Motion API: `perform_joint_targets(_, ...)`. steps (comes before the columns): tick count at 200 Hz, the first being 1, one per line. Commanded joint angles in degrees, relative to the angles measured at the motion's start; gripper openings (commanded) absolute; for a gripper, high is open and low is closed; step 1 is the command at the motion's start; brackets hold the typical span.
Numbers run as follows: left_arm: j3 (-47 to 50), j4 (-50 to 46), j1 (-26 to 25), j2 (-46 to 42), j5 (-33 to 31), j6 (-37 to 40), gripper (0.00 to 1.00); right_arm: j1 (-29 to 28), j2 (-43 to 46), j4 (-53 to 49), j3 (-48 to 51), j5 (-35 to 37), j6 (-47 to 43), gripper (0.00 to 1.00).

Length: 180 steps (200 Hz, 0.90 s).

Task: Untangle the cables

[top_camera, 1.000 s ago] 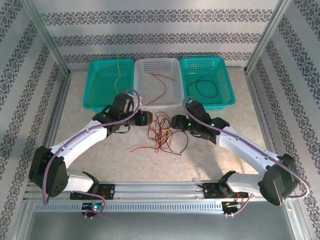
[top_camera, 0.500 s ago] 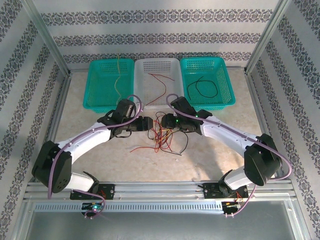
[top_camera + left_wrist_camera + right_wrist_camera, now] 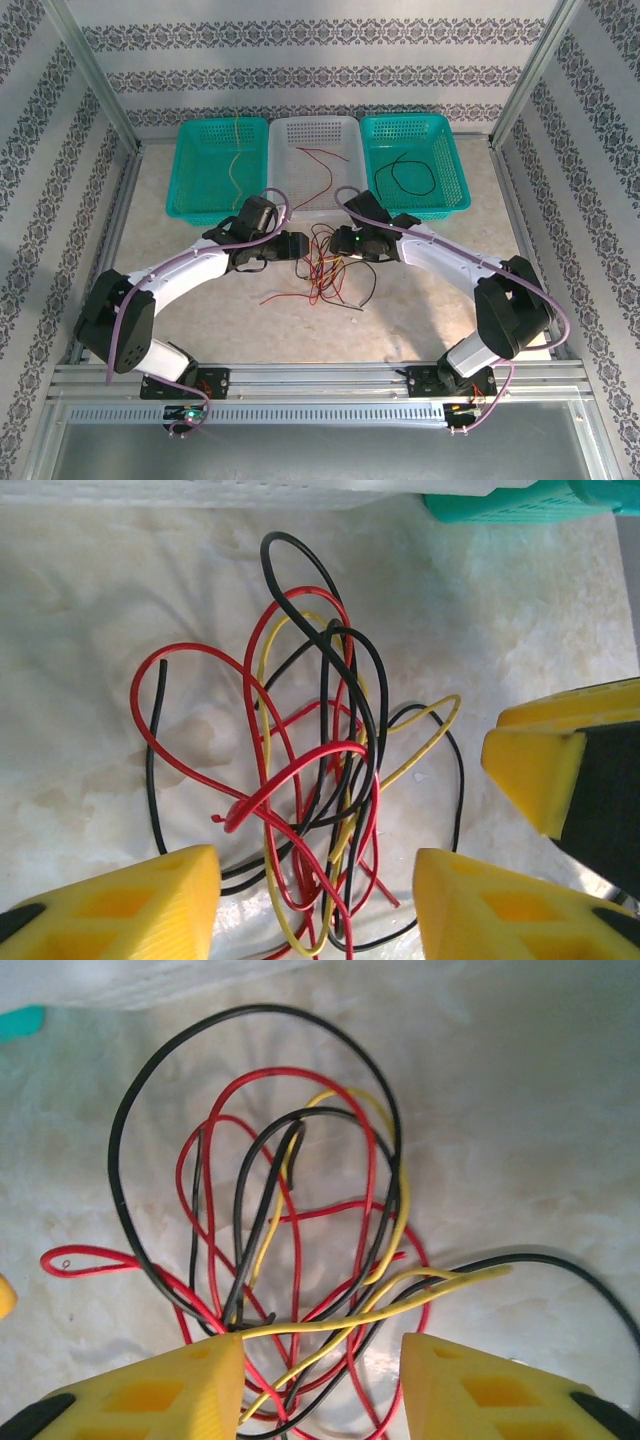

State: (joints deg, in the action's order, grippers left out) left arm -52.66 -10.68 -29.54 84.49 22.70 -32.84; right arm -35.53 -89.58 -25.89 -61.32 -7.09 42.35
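I have swung the right claw point(image 3: 320, 1360) in opposite the left claw point(image 3: 312, 880); both, jaws apart and gripping nothing, now straddle the cables point(image 3: 310, 730), so separating can begin.

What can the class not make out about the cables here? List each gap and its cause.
Top view: the tangle is too small to count strands or trace crossings.
Left wrist view: the cables' near loops run off the bottom edge between the left fingers.
Right wrist view: a black cable leaves the right edge; other loops meet the bottom edge.
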Motion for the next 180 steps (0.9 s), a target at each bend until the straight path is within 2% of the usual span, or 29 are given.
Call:
perform_joint_targets(1, -1.10, -1.86, -0.21, -0.97, -1.92, 1.39, 0.51, -1.08, -2.21, 0.15, -3.65, -2.35, -2.80, 0.43)
perform_joint_targets(98, 1.99, -1.10, 0.05, -3.38, -2.43, -0.29, 0.47, -3.31, -15.55, -2.90, -18.22, -1.08, -8.04, 0.34)
perform_joint_targets(133, 2.63, -1.02, 0.36, -3.59, -2.59, -0.03, 0.46, -3.49, -18.52, -3.64, -19.98, -1.78, -8.76, 0.19)
perform_joint_targets(157, 2.83, -0.62, 0.44, -3.15, -2.56, -0.12, 0.46, -4.00, -17.15, -3.70, -18.75, -1.14, -8.90, 0.03)
perform_joint_targets(180, 2.92, 0.15, 0.45, -2.02, -1.95, -0.59, 0.46, -4.87, -12.92, -2.88, -16.38, -0.91, -9.09, 0.00)
